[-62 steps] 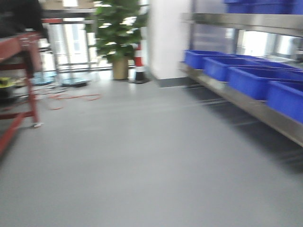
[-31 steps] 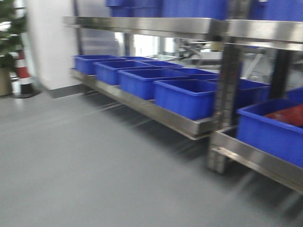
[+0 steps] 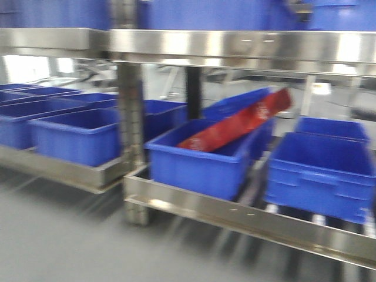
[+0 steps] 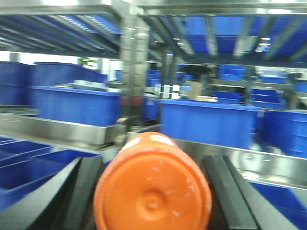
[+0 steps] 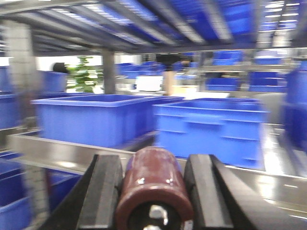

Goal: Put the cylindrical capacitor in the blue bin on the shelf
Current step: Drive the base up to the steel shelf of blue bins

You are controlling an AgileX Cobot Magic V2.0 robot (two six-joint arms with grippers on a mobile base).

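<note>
Two levels of the shelf [image 3: 235, 48] were seen in the front view. Its brushed steel rails were shining and blurred, and an upright post stood left of centre. Several blue bins were lined up on the lower level: a left bin [image 3: 76, 138] beyond the post, a middle bin [image 3: 194, 170] just right of the post, and a right bin [image 3: 320, 182] beside that, parted from it by a narrow gap. A long red item [image 3: 241, 123] was propped aslant in the middle bin, its far end raised above the rim. More blue bins were made out on the upper level and farther back, too blurred for detail.

The left gripper [image 4: 151, 184] was shown in its wrist view closed narrowly around the cylindrical capacitor [image 4: 152, 206]. The capacitor's round orange end was turned towards the camera, and the black fingers [image 4: 76, 191] were pressed against its two sides. It was held in the air before the shelf, in no bin, with blue bins ahead and below at the left. No printing on its side could be read.

The right gripper [image 5: 153, 189] was likewise clamped on a dark red cylinder [image 5: 154, 182]. Small metal terminals were shown on the cylinder's near end, and the gripper's fingers [image 5: 103, 191] were set against both sides.
</note>
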